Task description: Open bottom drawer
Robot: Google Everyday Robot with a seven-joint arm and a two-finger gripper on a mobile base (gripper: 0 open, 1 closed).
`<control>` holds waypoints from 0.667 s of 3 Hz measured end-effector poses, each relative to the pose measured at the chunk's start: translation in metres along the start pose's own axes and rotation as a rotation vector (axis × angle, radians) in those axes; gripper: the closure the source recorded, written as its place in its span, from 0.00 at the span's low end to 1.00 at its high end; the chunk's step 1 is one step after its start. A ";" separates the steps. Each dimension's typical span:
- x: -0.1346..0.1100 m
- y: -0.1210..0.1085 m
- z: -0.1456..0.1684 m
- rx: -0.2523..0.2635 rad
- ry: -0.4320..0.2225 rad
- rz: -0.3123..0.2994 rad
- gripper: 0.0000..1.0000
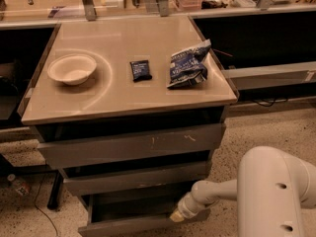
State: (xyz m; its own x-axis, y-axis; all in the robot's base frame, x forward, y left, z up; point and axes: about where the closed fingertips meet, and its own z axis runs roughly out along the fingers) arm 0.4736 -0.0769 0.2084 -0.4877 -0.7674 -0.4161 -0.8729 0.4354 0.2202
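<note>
place: lab or workshop | cues: metal drawer cabinet (123, 95), speckled floor (276, 127), cluttered benches (222, 1) behind | end effector (177, 216): at bottom drawer (133, 225) front

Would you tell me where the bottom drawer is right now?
In the camera view, the bottom drawer sits lowest in the cabinet, pulled partly out beneath the middle drawer, with the gripper at its right front edge.

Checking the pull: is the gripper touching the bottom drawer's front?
Cannot tell. In the camera view the gripper overlaps the top front edge of the bottom drawer, but neither contact nor a gap shows plainly.
</note>
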 end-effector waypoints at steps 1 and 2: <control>0.005 0.007 0.000 -0.012 0.009 0.011 1.00; 0.018 0.022 -0.002 -0.040 0.036 0.035 1.00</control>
State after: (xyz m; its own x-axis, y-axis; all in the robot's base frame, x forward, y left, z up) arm 0.4458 -0.0825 0.2077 -0.5171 -0.7689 -0.3761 -0.8550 0.4431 0.2696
